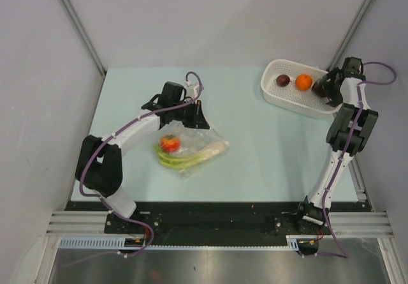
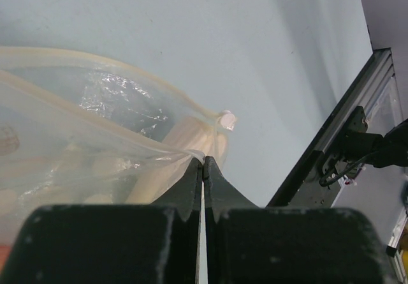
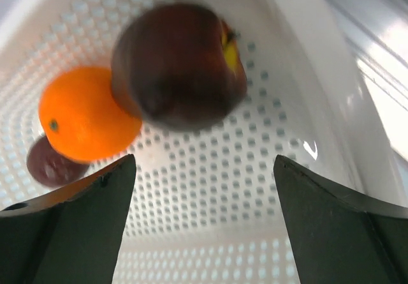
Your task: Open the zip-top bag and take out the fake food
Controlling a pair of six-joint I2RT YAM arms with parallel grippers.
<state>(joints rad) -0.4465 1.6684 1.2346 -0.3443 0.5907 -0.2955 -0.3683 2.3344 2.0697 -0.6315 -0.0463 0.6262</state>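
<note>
The left tool [image 2: 203, 164] pinches the far edge of the bag [image 1: 191, 147], which lies just nearward, mid-left on the tabletop [image 1: 255, 156], food [image 1: 169, 143] inside. The right tool [image 3: 204, 166], spread, hangs over the far-right basket [image 1: 290, 104].

White arms [image 1: 127, 133], purple cables [image 1: 381, 64], blk tools [image 2: 204, 163].

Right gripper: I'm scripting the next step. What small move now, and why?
Probably lift out of the basket and head for the zip-top bag. The right gripper is open, the dark lump free beside the orange; the tomato and green stalks lie in the bag, pinched at its edge by the left gripper.
</note>
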